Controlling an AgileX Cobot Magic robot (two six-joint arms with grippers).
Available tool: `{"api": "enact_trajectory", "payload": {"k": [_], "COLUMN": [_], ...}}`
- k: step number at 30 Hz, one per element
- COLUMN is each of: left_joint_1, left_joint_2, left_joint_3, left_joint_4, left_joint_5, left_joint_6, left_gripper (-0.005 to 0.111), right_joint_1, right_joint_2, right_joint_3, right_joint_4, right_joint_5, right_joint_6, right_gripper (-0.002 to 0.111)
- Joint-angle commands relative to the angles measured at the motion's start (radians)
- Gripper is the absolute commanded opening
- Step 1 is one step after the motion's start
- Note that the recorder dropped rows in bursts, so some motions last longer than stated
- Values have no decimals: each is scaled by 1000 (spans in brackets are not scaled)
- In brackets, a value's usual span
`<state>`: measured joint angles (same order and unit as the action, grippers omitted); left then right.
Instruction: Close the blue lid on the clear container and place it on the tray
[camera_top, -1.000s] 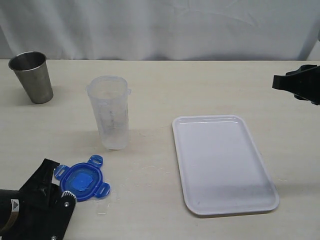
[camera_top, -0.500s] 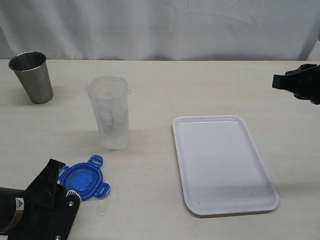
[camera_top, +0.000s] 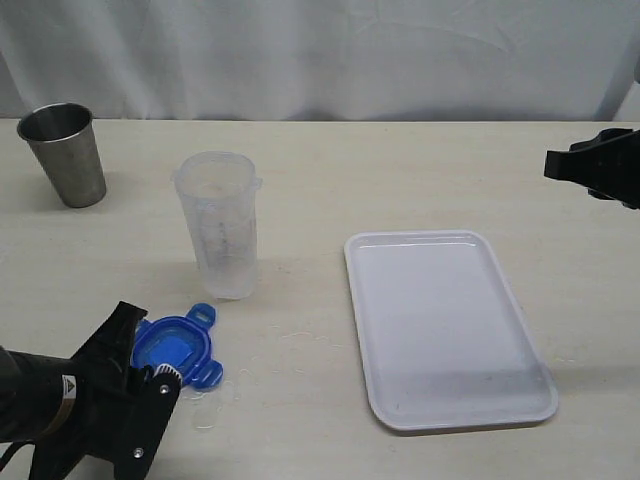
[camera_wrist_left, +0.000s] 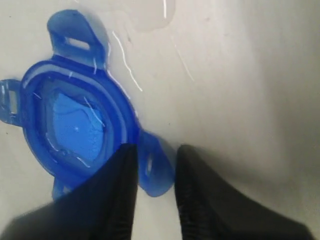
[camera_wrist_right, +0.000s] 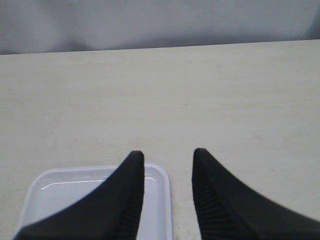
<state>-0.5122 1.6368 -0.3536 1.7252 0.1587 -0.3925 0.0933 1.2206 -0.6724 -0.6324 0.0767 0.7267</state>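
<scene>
- Worktop: pale, wood-grained, backed by a white cloth on the far side.
- Blue lid: lies on the worktop at the near left, just near of the clear container and apart from it. Its four flaps are spread. The left wrist view shows the lid with its lighter blue centre facing the camera.
- Left tool: low at the near-left corner, at the lid's near edge. In the wrist view the left tool has its two black fingers either side of one flap, with a narrow gap that the flap fills. Whether the flap is actually pinched cannot be told.
- Clear container: upright and uncovered, left of centre, well apart from the tray.
- White tray: flat on the worktop, right of centre, nothing on it.
- Right tool: at the far right edge, raised off the worktop, beyond the tray's far-right corner. In its wrist view the right tool is released, fingers apart with nothing between them.
- Metal cup: upright at the far left.
- Thin wet-looking streaks mark the worktop beside the lid.
</scene>
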Motion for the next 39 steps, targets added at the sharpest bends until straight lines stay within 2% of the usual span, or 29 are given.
{"api": "enact_trajectory", "payload": {"k": [1,4,9,16,19,21,23,26,39], "left_joint_1": [0,0,0,0,0,0,0,0,0], "left_joint_2": [37,35,-14,-193,-262,-280,-315,-379,-499], "left_joint_3": [26,26,26,26,26,26,26,4,-112], "left_joint_4": [-18,-18,-62,-198,-270,-318,-375,-425,-437], "left_joint_5": [-18,-6,29,101,171,200,211,227,314], "left_joint_6": [0,0,-2,0,5,41,145,153,187], "left_gripper": [10,0,0,0,0,0,0,0,0], "right_joint_1": [-8,-8,-8,-8,-8,-8,-8,-8,-8], "right_joint_2": [0,0,0,0,0,0,0,0,0], "right_joint_3": [4,4,4,4,4,4,4,4,4], "right_joint_4": [-4,-4,-4,-4,-4,-4,-4,-4,-4], "right_joint_5": [-18,-18,-20,-20,-20,-20,-20,-23,-23], "right_joint_6": [-8,-8,-10,-10,-10,-10,-10,-10,-12], "right_gripper": [32,32,32,32,32,32,32,32,32]}}
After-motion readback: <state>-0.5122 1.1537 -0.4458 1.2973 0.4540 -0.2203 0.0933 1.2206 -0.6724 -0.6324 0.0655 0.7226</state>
